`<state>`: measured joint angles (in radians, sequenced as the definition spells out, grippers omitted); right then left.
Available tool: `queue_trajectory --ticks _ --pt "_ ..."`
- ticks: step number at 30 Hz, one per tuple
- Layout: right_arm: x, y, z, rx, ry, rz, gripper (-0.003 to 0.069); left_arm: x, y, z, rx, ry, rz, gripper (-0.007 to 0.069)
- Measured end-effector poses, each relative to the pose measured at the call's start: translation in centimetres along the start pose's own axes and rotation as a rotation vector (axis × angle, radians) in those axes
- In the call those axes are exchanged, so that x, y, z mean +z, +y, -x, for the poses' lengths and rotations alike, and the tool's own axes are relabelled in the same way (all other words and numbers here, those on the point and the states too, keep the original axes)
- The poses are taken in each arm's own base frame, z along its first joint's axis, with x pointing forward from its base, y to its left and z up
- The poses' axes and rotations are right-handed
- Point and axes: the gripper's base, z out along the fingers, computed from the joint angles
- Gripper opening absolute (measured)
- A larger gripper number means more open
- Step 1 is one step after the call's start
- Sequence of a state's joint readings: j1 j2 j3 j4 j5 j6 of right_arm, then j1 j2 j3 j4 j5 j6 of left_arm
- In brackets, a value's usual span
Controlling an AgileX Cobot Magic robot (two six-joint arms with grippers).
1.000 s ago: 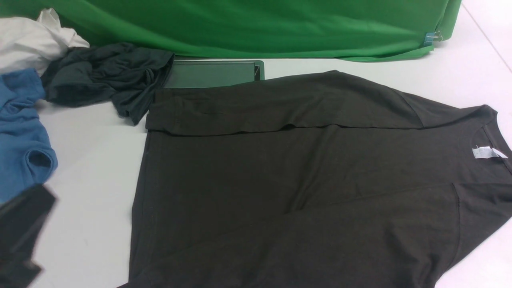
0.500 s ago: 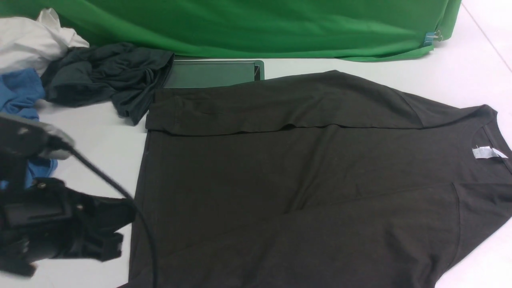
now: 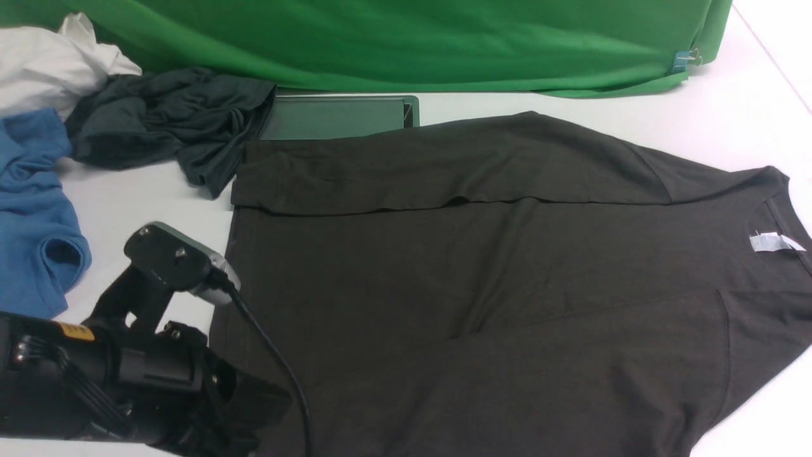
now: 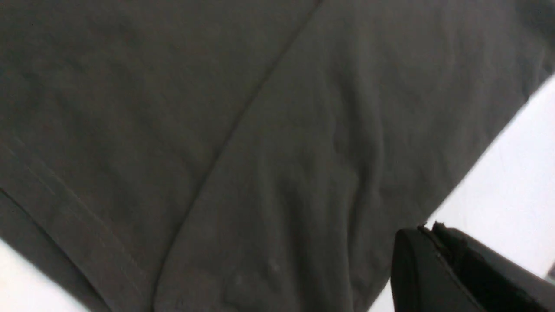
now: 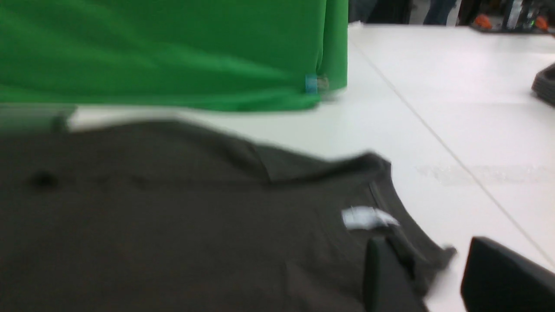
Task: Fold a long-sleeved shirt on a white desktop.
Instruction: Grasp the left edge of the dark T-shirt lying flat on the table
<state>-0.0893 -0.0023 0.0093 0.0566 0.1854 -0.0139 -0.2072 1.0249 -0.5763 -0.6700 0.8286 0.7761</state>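
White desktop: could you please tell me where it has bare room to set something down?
The white desktop is barest far right, between green backdrop and long-sleeved shirt. A narrower strip separates blue shirt from its hem; the left arm intrudes. Far left is crowded.

A bright green cloth backdrop (image 3: 406, 44) hangs behind, a blue clip (image 3: 682, 61) at its corner.

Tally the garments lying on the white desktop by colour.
Brownish-black long-sleeved shirt: 1
Slate-grey garment: 1
Blue shirt: 1
White garment: 1
Total: 4
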Motion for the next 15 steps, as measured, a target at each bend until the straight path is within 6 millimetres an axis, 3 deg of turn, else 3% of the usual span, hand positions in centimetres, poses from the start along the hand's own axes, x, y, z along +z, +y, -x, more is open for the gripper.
queue_trajectory --ticks 5,8,11,15 --pt "-0.2 0.0 1.8 0.449 -0.200 0.041 0.0244 -0.1 -0.1 -0.3 0.023 0.043 -0.010 0.0020" --pt "-0.2 -0.1 2.1 0.545 -0.225 0.056 0.0235 -0.1 -0.1 -0.4 0.029 0.054 -0.011 0.0020" --pt "-0.4 0.5 2.4 0.572 -0.096 0.108 0.0206 0.0 -0.1 -0.4 0.026 0.055 -0.014 0.0020" --pt "-1.3 2.3 7.6 0.333 0.151 0.294 0.0199 0.6 0.3 -0.5 0.020 0.101 -0.017 0.0020"
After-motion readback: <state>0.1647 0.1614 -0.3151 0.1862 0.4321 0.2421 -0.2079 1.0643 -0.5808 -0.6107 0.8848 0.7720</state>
